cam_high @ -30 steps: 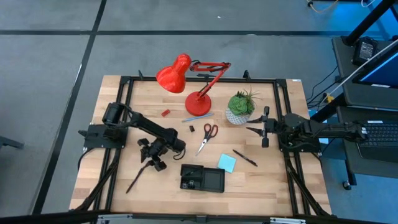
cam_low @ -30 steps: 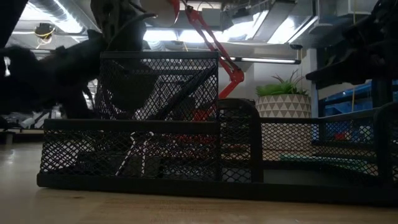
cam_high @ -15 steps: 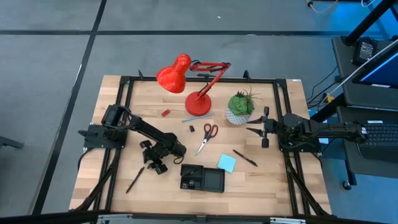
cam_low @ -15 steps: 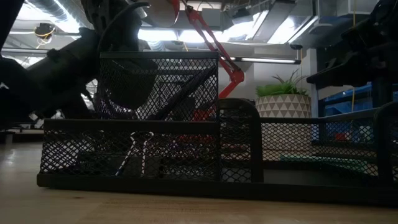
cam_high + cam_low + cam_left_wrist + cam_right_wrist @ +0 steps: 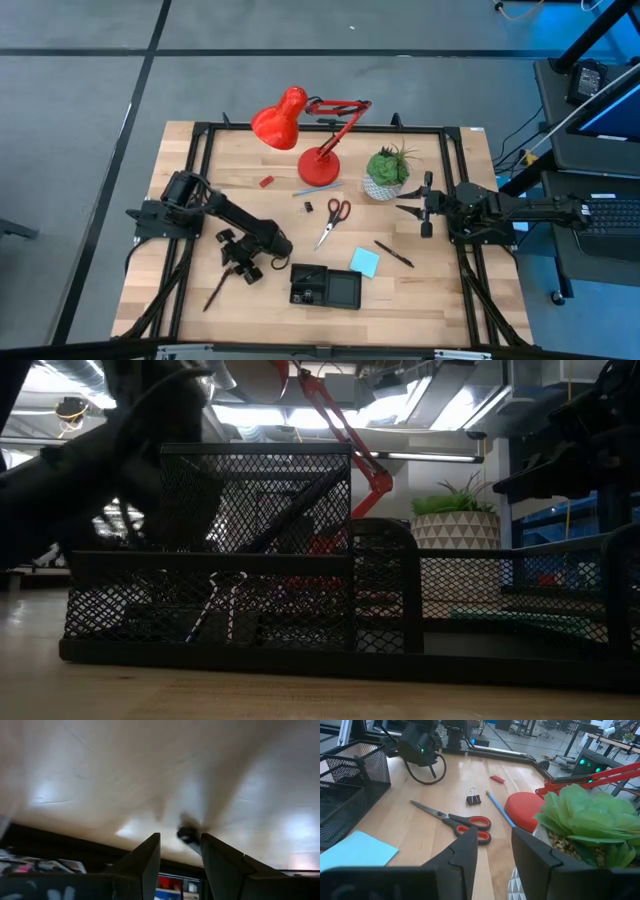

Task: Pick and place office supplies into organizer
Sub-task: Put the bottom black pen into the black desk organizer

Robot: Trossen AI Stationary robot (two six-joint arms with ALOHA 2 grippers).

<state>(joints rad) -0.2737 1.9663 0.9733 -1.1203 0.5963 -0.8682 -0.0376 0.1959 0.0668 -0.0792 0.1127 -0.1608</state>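
Left pincer (image 5: pixel 238 262) lowered; two pens (image 5: pixel 394 254).

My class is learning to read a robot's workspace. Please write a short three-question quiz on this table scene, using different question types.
1. True or false: the scissors lie inside the organizer.
2. Multiple choice: what stands nearest the right end effector? A. potted plant B. stapler C. mug
3. Fill in: the sticky-note pad by the organizer is light ___.

Key: 1 false, the scissors are on the bare table; 2 A; 3 blue.
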